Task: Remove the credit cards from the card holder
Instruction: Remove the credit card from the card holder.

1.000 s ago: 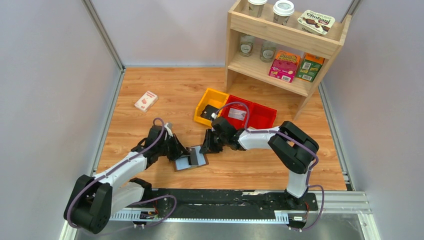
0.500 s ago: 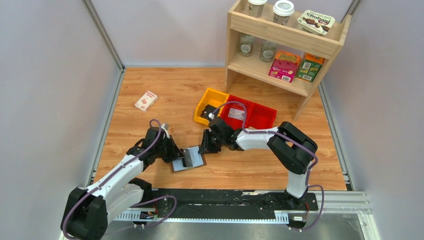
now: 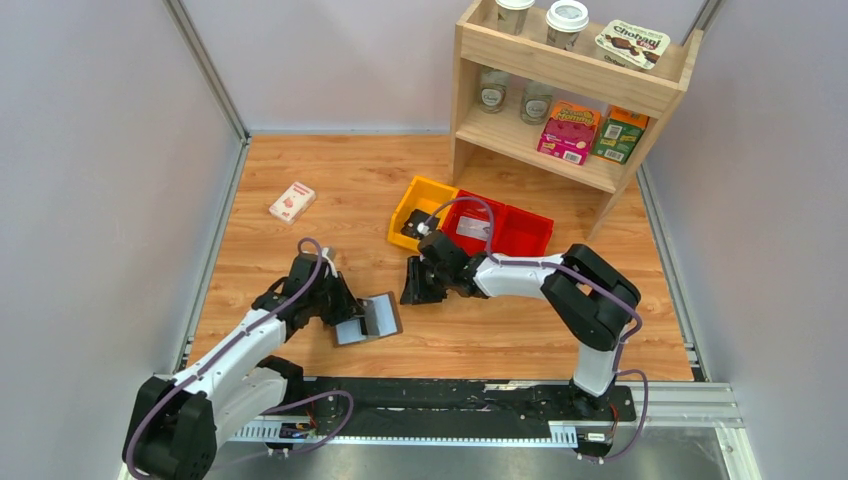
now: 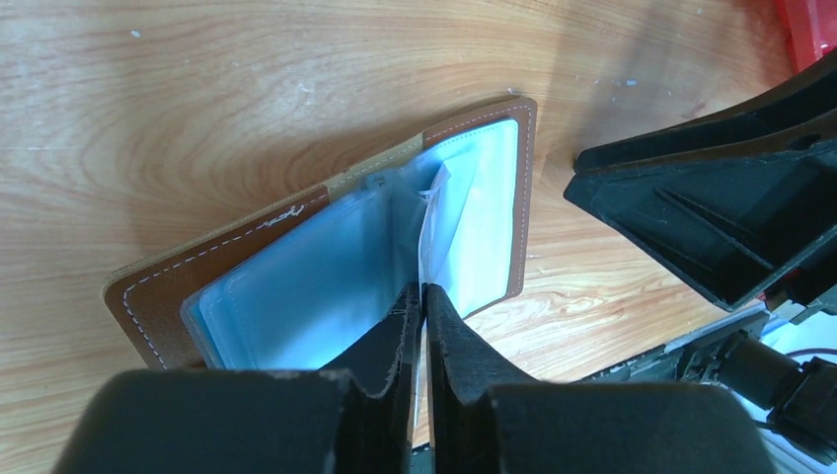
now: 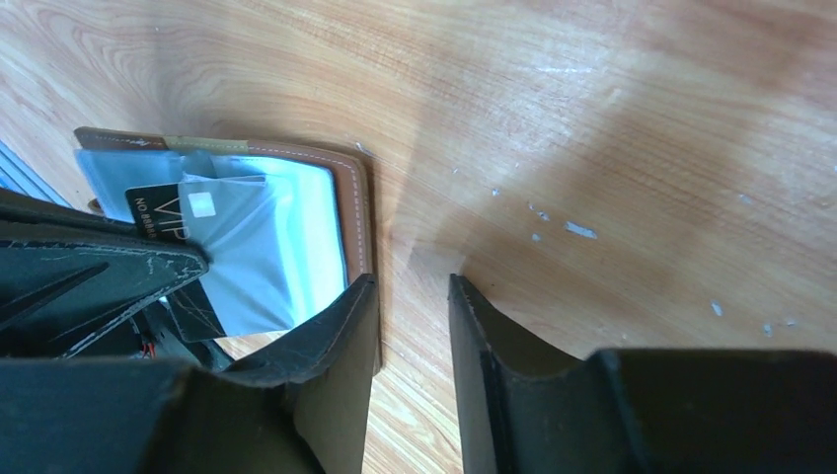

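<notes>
The brown card holder (image 3: 368,318) lies open on the wooden table, its grey-blue clear sleeves facing up (image 4: 326,276). My left gripper (image 4: 422,291) is shut on one upright sleeve near the fold; in the top view the left gripper (image 3: 345,312) is at the holder's left edge. A black card (image 5: 163,215) marked VIP shows inside a sleeve of the card holder (image 5: 286,237). My right gripper (image 5: 410,284) is open and empty over bare wood just beside the holder's right edge. In the top view the right gripper (image 3: 413,288) is right of the holder and apart from it.
A yellow bin (image 3: 411,199) and two red bins (image 3: 505,228) stand behind the right gripper, with cards in the yellow and first red one. A white-and-red box (image 3: 291,202) lies at the far left. A wooden shelf (image 3: 570,85) stands at the back right.
My left gripper has pulled the card holder to the left and a little nearer. The right gripper stayed almost in place and now stands apart from the holder.
</notes>
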`<state>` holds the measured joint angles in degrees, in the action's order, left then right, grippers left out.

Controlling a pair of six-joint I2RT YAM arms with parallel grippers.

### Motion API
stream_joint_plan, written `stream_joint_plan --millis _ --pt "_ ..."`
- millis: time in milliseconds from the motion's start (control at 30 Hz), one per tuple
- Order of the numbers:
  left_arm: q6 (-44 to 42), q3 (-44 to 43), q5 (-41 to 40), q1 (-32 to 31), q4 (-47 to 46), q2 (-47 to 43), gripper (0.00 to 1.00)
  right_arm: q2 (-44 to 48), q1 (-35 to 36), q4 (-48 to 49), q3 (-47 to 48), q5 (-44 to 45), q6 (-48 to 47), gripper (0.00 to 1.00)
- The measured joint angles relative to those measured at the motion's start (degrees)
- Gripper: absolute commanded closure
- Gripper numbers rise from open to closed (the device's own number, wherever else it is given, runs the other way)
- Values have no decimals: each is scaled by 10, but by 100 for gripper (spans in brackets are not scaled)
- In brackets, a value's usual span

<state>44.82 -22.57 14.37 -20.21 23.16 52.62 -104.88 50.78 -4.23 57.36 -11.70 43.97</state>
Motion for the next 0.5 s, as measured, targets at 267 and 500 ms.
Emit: stream_joint_plan --millis 267,500 --pt "16 26 17 0 -56 3 85 7 23 28 7 -33 -7 74" --pt "33 35 21 0 -96 16 82 -33 29 90 31 -76 0 80"
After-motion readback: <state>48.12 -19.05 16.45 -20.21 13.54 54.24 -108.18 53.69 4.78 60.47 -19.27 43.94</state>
